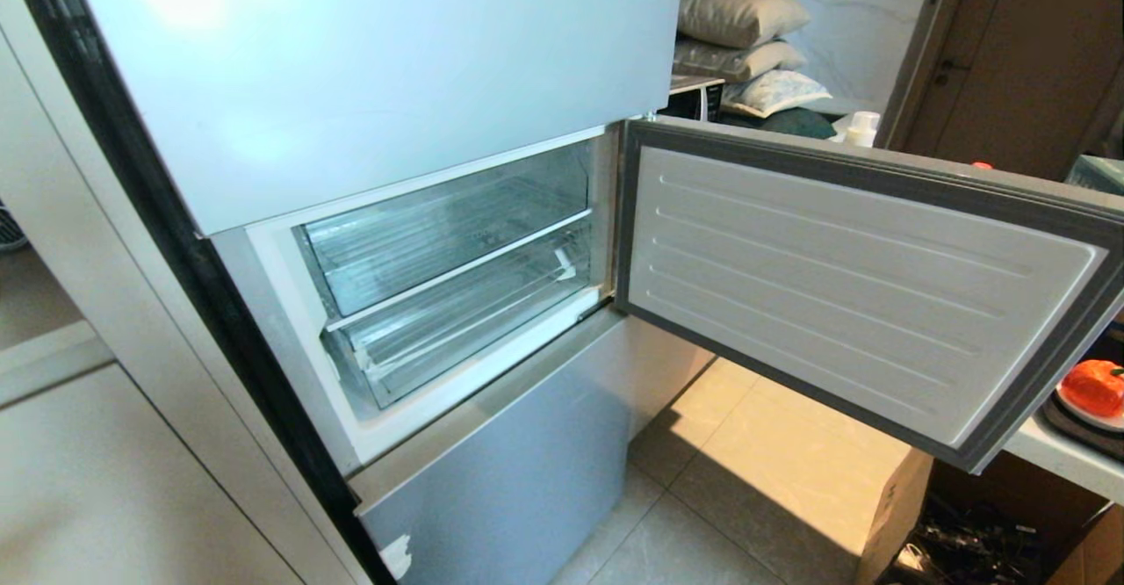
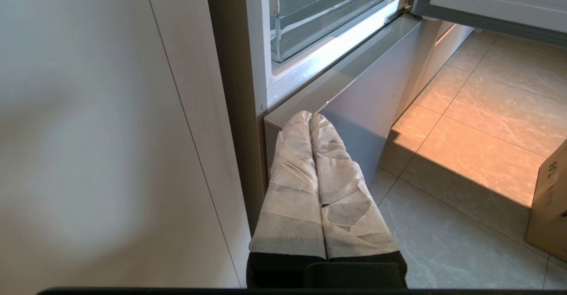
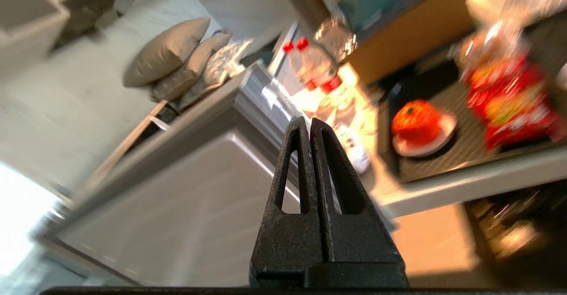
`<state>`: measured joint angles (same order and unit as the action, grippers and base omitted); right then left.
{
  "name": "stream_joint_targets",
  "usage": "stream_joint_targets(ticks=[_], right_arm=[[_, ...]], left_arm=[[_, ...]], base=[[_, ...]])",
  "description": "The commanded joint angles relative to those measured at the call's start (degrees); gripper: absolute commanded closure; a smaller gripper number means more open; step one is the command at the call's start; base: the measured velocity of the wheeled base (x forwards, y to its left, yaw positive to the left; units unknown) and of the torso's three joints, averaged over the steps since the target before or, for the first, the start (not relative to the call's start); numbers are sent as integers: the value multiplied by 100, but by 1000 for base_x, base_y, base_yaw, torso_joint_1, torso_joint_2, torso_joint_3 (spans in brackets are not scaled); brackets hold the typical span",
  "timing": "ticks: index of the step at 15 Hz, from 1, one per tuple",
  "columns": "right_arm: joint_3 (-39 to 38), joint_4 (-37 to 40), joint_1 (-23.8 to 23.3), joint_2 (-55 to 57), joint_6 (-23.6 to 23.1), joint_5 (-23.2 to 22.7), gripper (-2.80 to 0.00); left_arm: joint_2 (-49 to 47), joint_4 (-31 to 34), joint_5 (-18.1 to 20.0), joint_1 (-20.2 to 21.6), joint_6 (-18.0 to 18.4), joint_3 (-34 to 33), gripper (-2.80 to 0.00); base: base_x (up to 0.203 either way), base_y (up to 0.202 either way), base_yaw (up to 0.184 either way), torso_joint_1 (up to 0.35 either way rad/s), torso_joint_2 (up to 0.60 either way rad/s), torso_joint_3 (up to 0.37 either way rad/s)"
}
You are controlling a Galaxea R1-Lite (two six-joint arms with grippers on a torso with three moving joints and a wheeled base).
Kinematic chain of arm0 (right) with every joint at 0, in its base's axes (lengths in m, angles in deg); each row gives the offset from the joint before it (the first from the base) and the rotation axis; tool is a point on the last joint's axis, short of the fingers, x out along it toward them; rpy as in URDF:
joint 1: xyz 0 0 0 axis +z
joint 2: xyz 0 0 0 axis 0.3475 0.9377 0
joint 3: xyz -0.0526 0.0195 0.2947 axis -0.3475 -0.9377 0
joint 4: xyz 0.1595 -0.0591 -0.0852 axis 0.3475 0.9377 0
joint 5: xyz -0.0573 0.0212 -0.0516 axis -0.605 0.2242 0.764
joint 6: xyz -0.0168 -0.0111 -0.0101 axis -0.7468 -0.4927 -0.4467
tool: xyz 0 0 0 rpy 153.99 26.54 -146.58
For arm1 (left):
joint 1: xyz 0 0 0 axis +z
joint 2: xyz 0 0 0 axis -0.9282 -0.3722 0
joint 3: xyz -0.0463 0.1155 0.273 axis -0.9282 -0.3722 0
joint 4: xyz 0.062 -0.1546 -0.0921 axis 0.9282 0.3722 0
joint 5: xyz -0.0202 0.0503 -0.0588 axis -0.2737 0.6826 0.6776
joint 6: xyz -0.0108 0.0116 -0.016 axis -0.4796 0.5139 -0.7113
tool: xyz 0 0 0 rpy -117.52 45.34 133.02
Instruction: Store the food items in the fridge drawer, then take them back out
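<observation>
1. Head view: the fridge compartment stands open, its door (image 1: 865,291) swung wide to the right with the ribbed white inner panel facing out.
2. Inside are two clear bins. The fridge drawer (image 1: 457,326) is the lower one, pushed in, with a whitish patch at its front left corner; the other clear bin (image 1: 439,229) sits just above it. Nothing shows inside either.
3. The food item (image 1: 1093,386), an orange-red roundish lump, rests on a white plate (image 1: 1089,414) on a dark tray (image 1: 1076,431) at the far right edge of the picture, on a pale counter (image 1: 1058,455) beyond the open door and well apart from the drawer.
4. Neither arm appears in the head view.
5. Left wrist view: the left gripper (image 2: 310,117) hangs low beside the fridge's lower front panel, its cloth-wrapped fingers pressed together and holding nothing. A cardboard box (image 2: 549,206) stands on the tiled floor nearby.
6. Right wrist view: the right gripper (image 3: 308,122) has its black fingers closed against each other, empty, in the air near the door's edge and pointing towards the counter. The picture is smeared, but the red bags beside the food item look like snack packets (image 3: 509,95), and red-capped bottles (image 3: 310,64) stand behind.
</observation>
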<state>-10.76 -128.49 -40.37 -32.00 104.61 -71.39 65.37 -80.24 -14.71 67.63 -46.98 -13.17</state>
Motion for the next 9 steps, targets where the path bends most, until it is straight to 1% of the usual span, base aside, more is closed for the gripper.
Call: stream_joint_targets(ticks=[1, 4, 6, 9], right_arm=[[442, -130, -356, 1619, 588, -416, 0], [1007, -422, -464, 2887, 1200, -570, 0], [1283, -830, -511, 3516, 1381, -621, 0], [1968, -1004, -453, 4343, 1596, -664, 0]], left_arm=[[-7, -1, 0, 0, -1, 0, 0], [-7, -1, 0, 0, -1, 0, 0], [-7, -1, 0, 0, -1, 0, 0], [-7, -1, 0, 0, -1, 0, 0]], base=[[0, 0, 0, 0, 0, 0], [0, 0, 0, 0, 0, 0], [0, 0, 0, 0, 0, 0], [0, 0, 0, 0, 0, 0]])
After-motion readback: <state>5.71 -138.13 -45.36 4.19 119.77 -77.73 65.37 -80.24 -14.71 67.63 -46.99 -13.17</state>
